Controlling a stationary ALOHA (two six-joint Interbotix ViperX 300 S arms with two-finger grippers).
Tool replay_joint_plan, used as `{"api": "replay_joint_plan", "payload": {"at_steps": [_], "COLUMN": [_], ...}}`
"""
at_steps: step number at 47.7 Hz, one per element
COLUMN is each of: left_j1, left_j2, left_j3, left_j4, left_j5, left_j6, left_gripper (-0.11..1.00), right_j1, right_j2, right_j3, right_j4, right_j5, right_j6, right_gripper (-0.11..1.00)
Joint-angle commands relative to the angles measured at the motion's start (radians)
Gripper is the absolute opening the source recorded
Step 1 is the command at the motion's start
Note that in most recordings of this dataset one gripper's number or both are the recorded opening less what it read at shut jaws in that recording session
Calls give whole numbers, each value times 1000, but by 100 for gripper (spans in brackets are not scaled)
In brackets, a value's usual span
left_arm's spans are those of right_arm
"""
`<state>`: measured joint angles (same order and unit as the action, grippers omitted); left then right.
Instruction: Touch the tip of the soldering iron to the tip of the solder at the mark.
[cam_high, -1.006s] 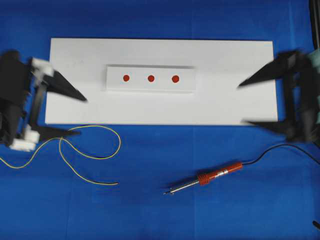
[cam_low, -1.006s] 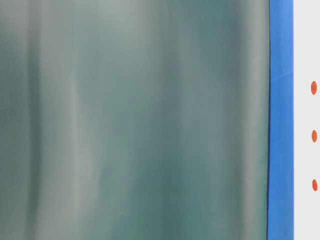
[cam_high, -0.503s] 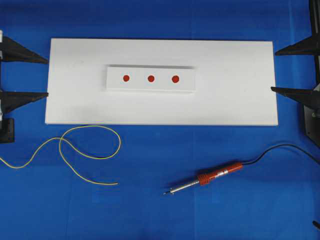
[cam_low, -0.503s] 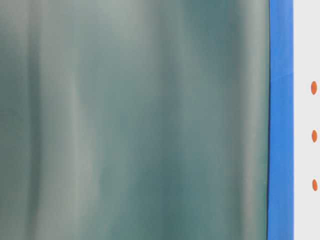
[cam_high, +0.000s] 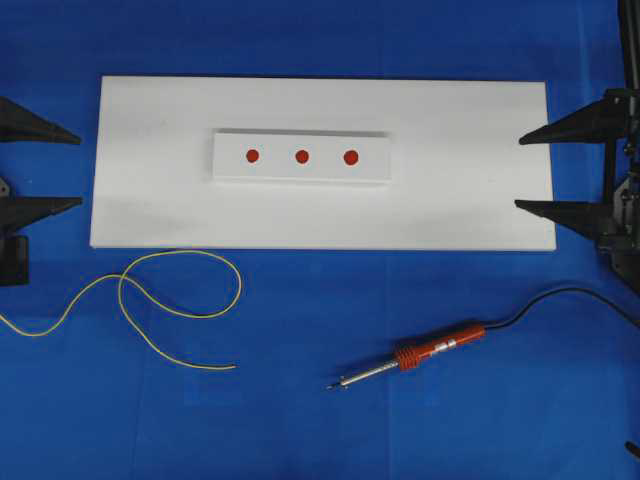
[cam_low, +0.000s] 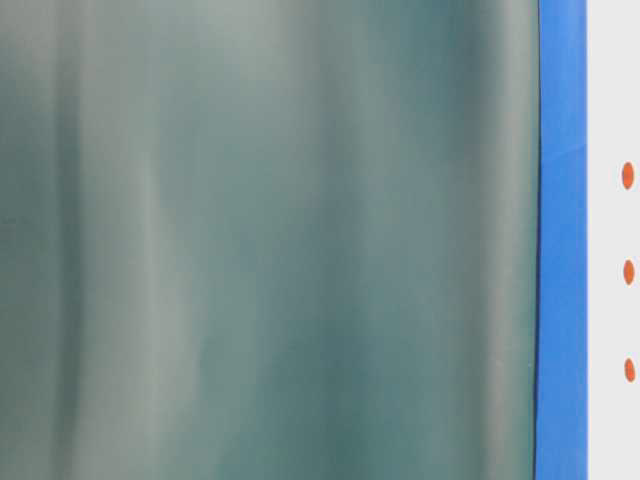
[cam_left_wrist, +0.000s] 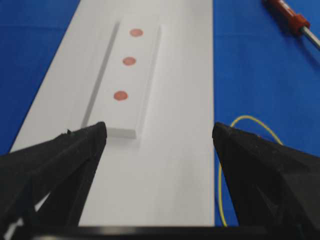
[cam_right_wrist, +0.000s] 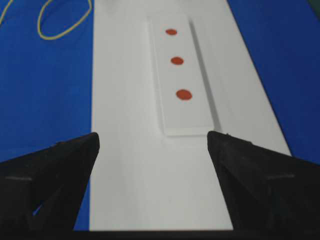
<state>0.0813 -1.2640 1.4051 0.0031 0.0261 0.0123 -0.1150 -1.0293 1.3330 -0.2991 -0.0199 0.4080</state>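
Both hands have swung away from the white board since a second ago: then they hung blurred over its two ends, and now the left hand (cam_high: 35, 168) sits just off the board's left end while the right hand (cam_high: 560, 165) points in over its right end. Each stands wide apart and holds nothing.

On the blue desk (cam_high: 320, 430) below the board's lower edge, toward its right end, lies the soldering iron (cam_high: 410, 356), untouched, with its fine point aimed left and its black cord (cam_high: 560, 296) trailing off to the right. The solder (cam_high: 170, 300) lies loose below the board's left end, looped once, its free end pointing toward the iron but well apart from it. The white board (cam_high: 450, 200) carries a small raised plate (cam_high: 300, 175) with three red marks (cam_high: 301, 156) in a row at its middle.

Nothing has been picked up, so the step in hand is the two pickups. I would send the right hand to the orange handle, clear of the metal shaft, gripping across it so the point stays free to aim. The left hand should take the wire close behind its free end; grasped farther back, that thin tip would likely droop and wander. Which of the three marks is meant I cannot tell, and the table-level view is mostly a blurred green blank.
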Motion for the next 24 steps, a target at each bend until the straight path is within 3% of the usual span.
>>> {"api": "replay_joint_plan", "payload": {"at_steps": [1,24], "left_j1": [2,2], "left_j2": [6,6], "left_j3": [-5,3], "left_j4": [0,0], "left_j5": [-18,-32], "left_j6": [-2,-2], "left_gripper": [83,81], "right_j1": [-2,-3], "right_j2": [31,40], "right_j3": [-8,-6], "right_j4": [5,0], "right_j5": [-31,-40], "right_j6": [2,-2], "right_gripper": [86,86]}}
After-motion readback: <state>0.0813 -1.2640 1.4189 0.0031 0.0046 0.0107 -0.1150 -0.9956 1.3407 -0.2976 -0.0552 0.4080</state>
